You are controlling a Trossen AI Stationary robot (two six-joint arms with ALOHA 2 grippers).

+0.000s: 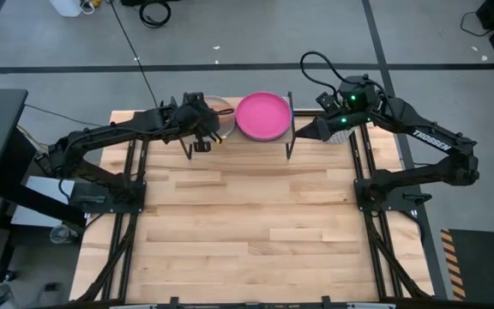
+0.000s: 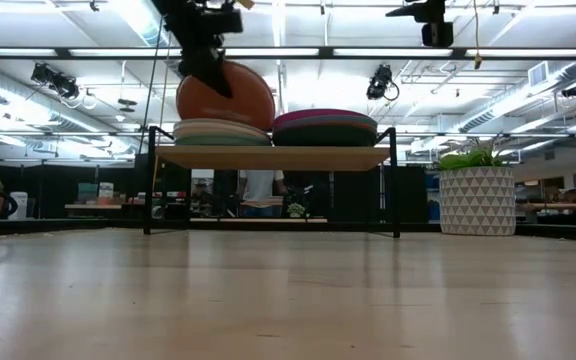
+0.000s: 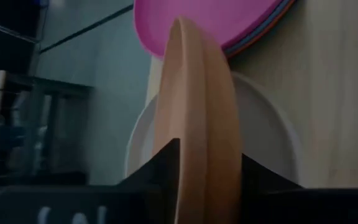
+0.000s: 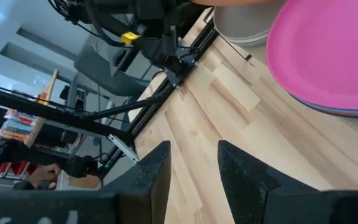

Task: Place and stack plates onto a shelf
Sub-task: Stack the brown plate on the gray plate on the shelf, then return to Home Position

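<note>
Shelf point(image 2: 268, 157) top: left hand point(image 1: 197, 120) clamps tilted orange plate point(image 2: 226, 97) above left stack; right hand point(image 4: 191, 163) open, empty.

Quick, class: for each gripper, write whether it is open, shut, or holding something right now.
Left gripper: shut on the orange plate, tilted above the left stack.
Right gripper: open, holding nothing, beside the shelf.

Two black jointed arms, white TROSSEN lettering and green light on the right arm point(image 1: 418, 137)
</note>
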